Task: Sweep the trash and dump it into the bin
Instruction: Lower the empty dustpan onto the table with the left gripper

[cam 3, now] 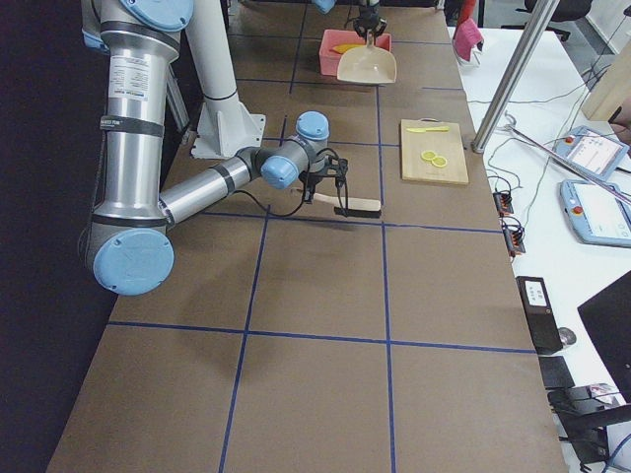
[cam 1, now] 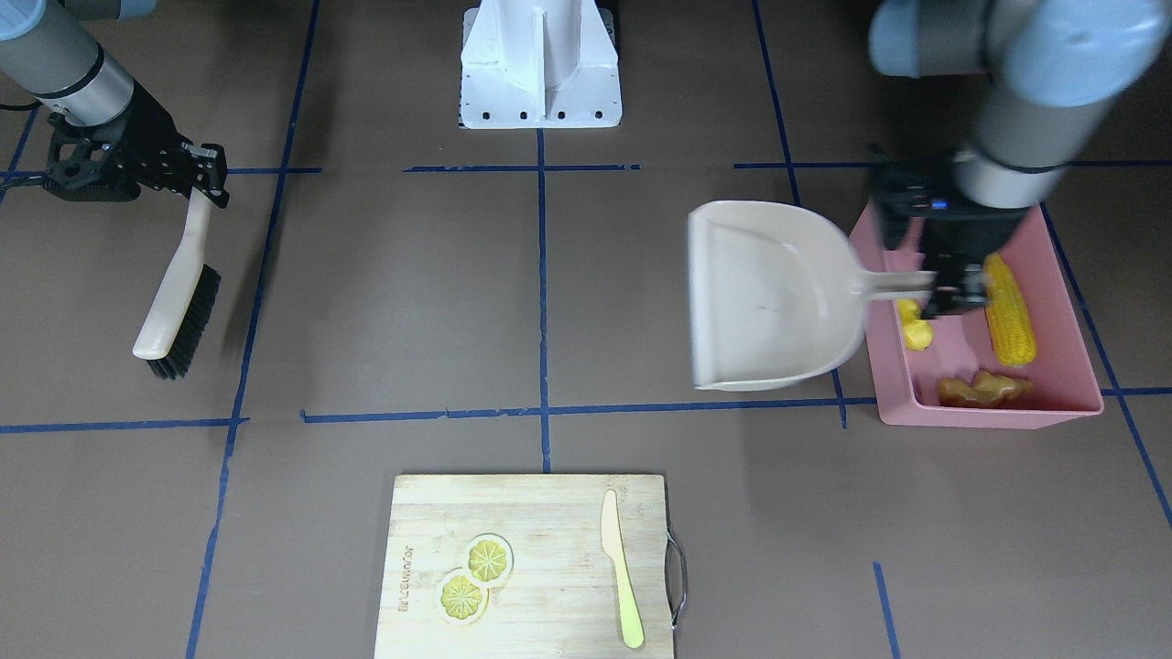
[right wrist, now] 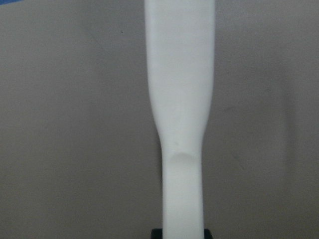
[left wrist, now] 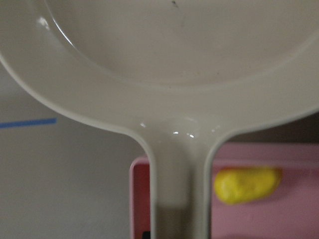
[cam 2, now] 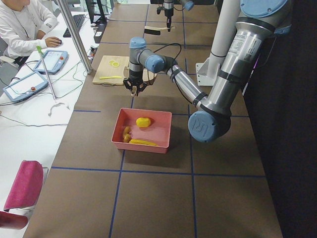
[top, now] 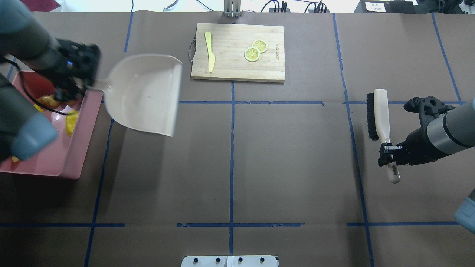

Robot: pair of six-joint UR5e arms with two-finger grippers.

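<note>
Left gripper (cam 1: 952,295) clamped on dustpan (cam 1: 769,293) handle; pan empty, held beside pink bin (cam 1: 989,416). Corn cob (cam 1: 1009,311), potato piece (cam 1: 914,327), ginger root (cam 1: 984,389) all inside bin. Right gripper (cam 1: 206,178) grips brush (cam 1: 174,311). Best move: lift handle clear of rim, set pan flat.

Trash (cam 1: 1010,311) inside the bin (cam 1: 989,419)

- left gripper (cam 1: 950,291) is smeared by motion blur; its fingertips on the dustpan (cam 1: 769,293) handle cannot be made out.
- overhead, the left arm (top: 22,122) hides much of the bin (top: 55,163) at the table's left edge.
- right wrist view: the brush (right wrist: 179,99) handle is blurred and its bristles are cut off.
</note>
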